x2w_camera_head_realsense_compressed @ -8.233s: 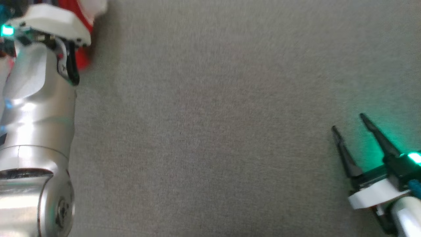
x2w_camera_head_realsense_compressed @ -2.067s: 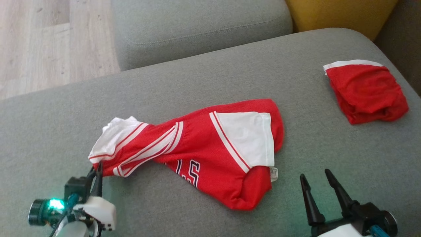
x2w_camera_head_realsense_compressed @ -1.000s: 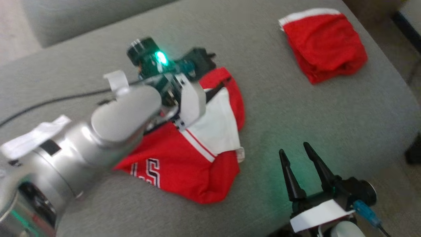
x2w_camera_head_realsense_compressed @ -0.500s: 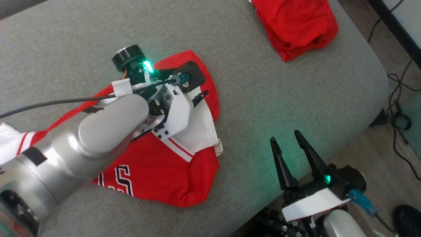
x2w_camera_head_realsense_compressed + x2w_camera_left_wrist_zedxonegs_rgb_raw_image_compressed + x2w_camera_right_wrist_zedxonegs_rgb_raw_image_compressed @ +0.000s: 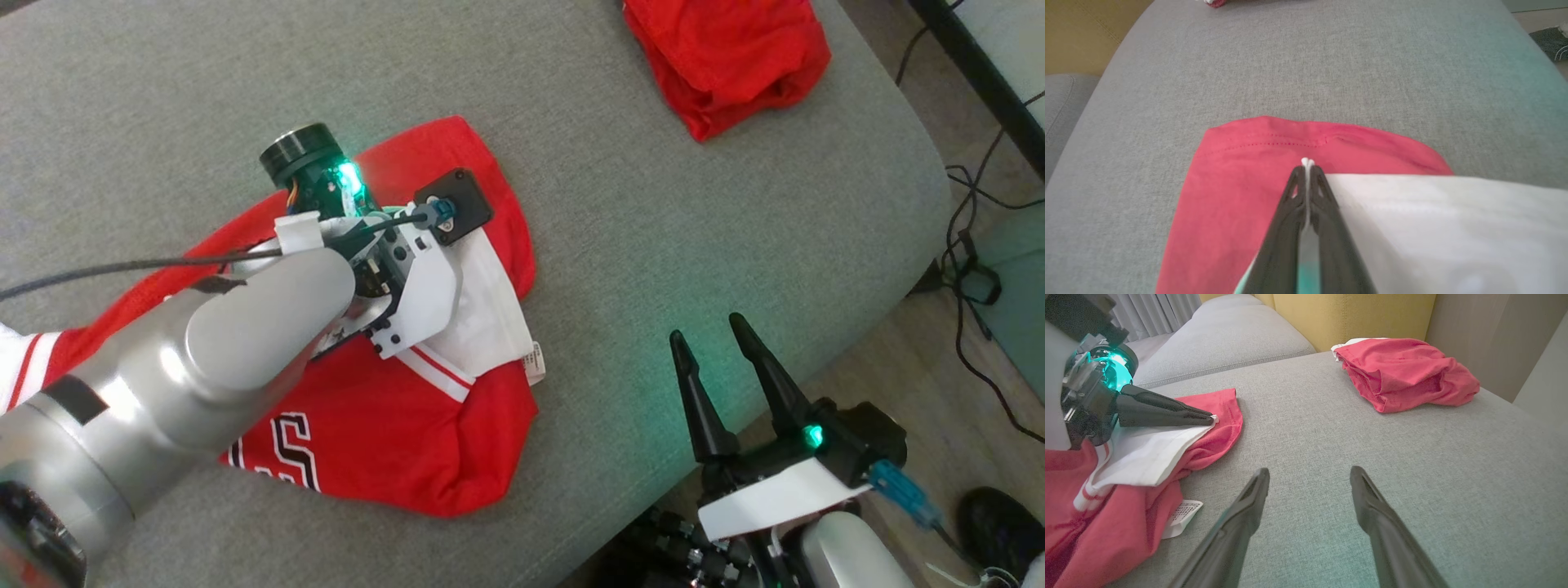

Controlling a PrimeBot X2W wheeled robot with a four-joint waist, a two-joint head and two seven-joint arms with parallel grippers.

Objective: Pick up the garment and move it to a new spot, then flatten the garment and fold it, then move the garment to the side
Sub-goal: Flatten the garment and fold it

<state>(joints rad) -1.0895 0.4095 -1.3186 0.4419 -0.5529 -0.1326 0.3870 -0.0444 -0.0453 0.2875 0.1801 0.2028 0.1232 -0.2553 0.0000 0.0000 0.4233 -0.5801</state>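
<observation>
Red jersey [image 5: 392, 441] shows "S"; its tag [image 5: 534, 363] illegible.

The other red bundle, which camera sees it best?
The right wrist view: the whole red bundle lies in frame. The head view cuts off its top; the left wrist view catches a sliver at its top edge.

**Soft daylight, a green tint, blurred close-ups**

Even, fairly bright light falls on the grey sofa cushion [image 5: 694, 204], and the red garment [image 5: 392, 441] casts only a thin shadow along its edge. A green lamp [image 5: 811, 435] behind the right gripper [image 5: 707, 328] tints the cushion beside it. The same green washes the upper right of the left wrist view. The silver forearm [image 5: 204, 351] shows pale glare. The left gripper [image 5: 1307, 163] goes soft and out of focus toward the bottom edge of its own view.
</observation>
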